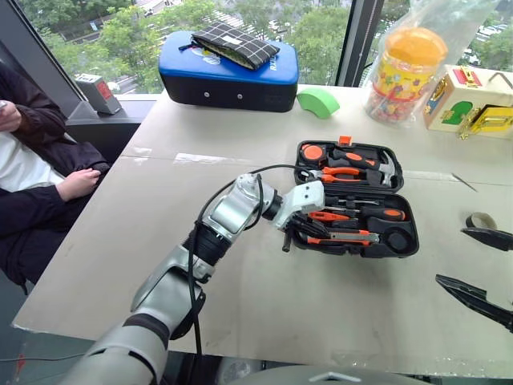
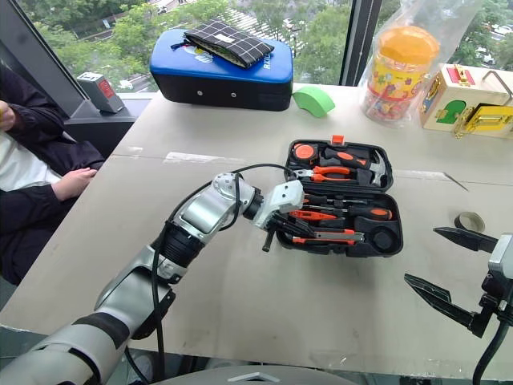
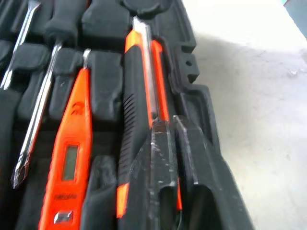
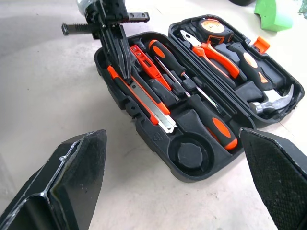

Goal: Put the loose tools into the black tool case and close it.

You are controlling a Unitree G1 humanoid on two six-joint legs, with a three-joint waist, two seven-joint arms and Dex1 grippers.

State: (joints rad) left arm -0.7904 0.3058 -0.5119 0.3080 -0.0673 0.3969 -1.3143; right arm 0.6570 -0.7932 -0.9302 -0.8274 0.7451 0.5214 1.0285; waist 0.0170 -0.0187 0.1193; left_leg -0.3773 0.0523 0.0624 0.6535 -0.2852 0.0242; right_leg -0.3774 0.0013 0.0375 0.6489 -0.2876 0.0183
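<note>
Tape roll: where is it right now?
The tape roll lies loose on the table on the robot's right, beyond the open right gripper and right of the open black tool case, whose round recess is still empty.

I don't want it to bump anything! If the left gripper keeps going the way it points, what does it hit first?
Probably the orange-black utility knife lying in the open black plastic tool case; the shut left gripper seems right over it.

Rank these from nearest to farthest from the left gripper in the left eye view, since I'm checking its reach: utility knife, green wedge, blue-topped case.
1. Utility knife, right under the left gripper, in the black tool case.
2. Green wedge, far side, beyond the case.
3. Blue-topped case, far-left by the window.
</note>
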